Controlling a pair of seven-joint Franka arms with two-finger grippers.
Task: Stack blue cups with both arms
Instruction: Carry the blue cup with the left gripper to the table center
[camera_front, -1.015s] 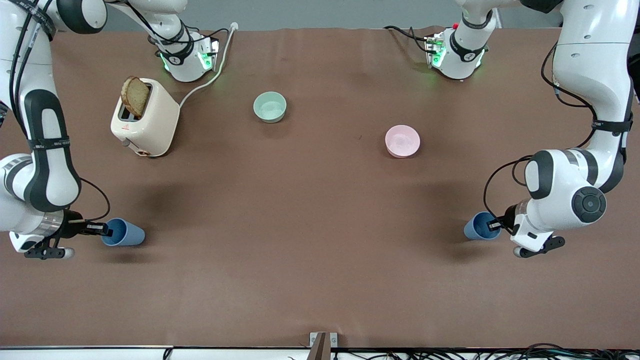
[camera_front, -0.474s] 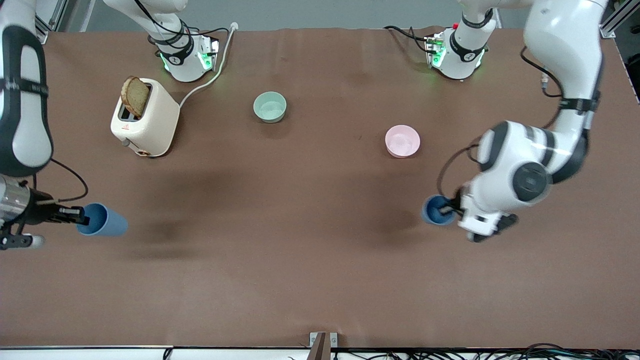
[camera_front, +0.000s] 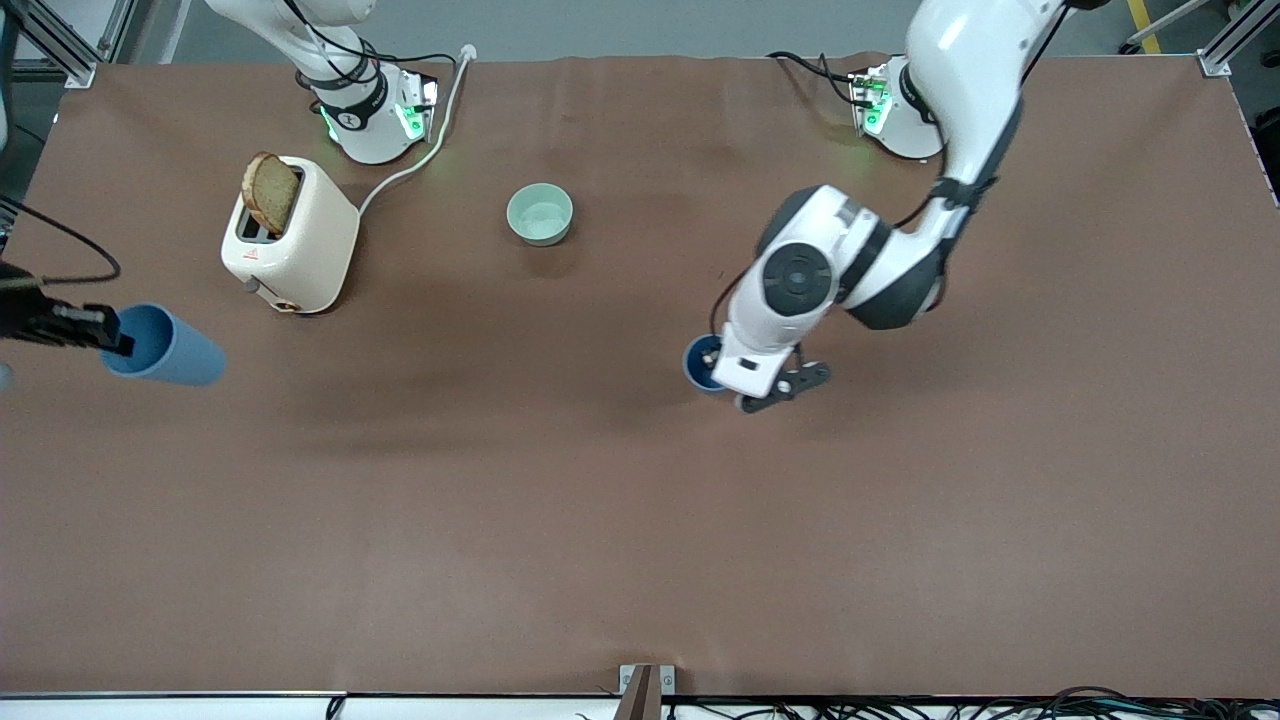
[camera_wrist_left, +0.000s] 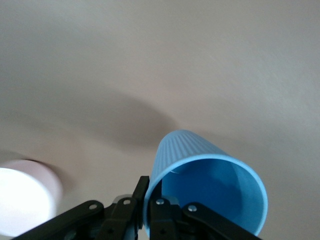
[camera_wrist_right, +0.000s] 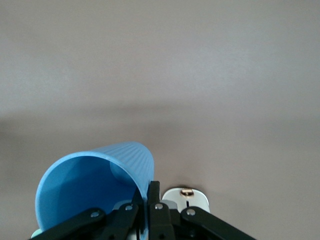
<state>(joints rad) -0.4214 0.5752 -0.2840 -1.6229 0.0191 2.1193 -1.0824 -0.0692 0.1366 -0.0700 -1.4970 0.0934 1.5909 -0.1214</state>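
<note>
Two blue cups, both in the air, each pinched by its rim wall. The left arm's cup (camera_front: 700, 362) hangs over mid-table, nearly upright w/ mouth up, mostly hidden under the arm's wrist in the front view; the left wrist view shows it (camera_wrist_left: 205, 185) w/ one finger inside, one outside the wall. The left gripper (camera_front: 722, 372) is clamped on that rim. The right arm's cup (camera_front: 165, 346) is over the right arm's end of the table, near the toaster (camera_front: 290, 235), which holds a bread slice (camera_front: 270, 192). The right gripper (camera_front: 105, 335) is clenched on its rim, same way per the right wrist view (camera_wrist_right: 95, 187). This cup looks tilted, base pointing toward table centre. The cups are well apart, so one arm must cross to the other. Judgement: the right cup needs its base lined up above the left cup's open mouth before nesting. A pale green bowl (camera_front: 540, 214) sits nearer the bases, off the path btw the cups.
</note>
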